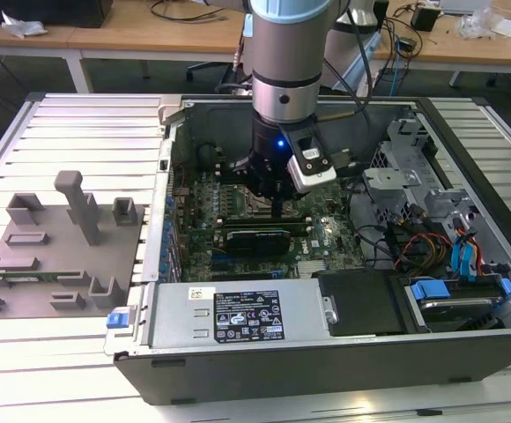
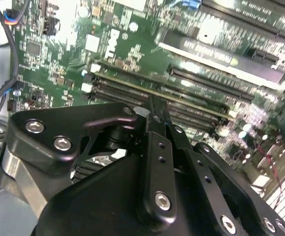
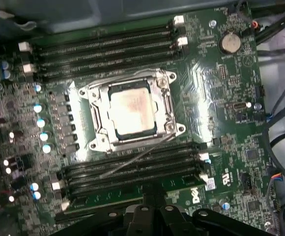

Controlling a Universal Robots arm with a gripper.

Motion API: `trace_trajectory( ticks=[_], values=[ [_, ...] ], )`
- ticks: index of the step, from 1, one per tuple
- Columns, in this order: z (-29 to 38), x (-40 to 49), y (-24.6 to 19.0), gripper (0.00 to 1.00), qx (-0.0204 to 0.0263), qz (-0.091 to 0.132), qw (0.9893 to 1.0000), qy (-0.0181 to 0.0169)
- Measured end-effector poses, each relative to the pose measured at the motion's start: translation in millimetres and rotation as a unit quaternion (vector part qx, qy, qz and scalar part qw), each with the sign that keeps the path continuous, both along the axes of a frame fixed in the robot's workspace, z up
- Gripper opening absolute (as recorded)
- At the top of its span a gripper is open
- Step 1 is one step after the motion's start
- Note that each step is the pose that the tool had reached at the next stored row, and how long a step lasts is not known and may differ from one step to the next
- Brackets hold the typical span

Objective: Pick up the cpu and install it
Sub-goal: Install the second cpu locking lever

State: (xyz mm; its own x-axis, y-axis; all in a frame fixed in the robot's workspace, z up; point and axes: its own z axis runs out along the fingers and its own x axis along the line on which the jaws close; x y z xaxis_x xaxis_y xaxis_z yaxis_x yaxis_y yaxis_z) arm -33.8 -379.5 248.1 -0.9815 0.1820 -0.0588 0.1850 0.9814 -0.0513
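Nearest in the exterior view, a metal power supply [image 1: 178,310] lies along the near side of the open computer case [image 1: 326,366]. It carries a black-and-white label [image 1: 248,315] covered in fine print and certification marks (too small to read). Well to the exterior view's left, grey plastic fixture blocks [image 1: 62,238] stand on the slatted table [image 1: 79,123]. The gripper [image 1: 276,210] hangs over the green motherboard [image 1: 326,231] inside the case. In both wrist views its fingers [image 2: 157,147] are drawn narrow, tips together, with nothing between them [image 3: 152,196]. In the first wrist view the cpu [image 3: 131,114] sits flat in the socket frame [image 3: 94,118], silvery top up, between two banks of black memory slots [image 3: 108,49]. A coin battery [image 3: 229,43] lies near one corner of the board, and white lettering [image 3: 194,195] is printed close to the gripper.
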Motion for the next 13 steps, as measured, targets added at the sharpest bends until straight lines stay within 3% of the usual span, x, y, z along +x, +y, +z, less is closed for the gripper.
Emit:
trace_trajectory(
  ticks=[2,5,11,13],
  values=[
    [-0.1,0.0,0.0,0.11,0.0004,0.008,1.0000,0.0000],
    [-0.3,0.0,0.0,0.11,0.0079,0.023,0.9997,-0.0001],
    [-0.5,0.0,0.0,0.11,0.0344,0.048,0.9982,-0.0006],
    [-1.0,0.0,0.4,0.11,0.0410,0.054,0.9977,-0.0007]
  ],
)
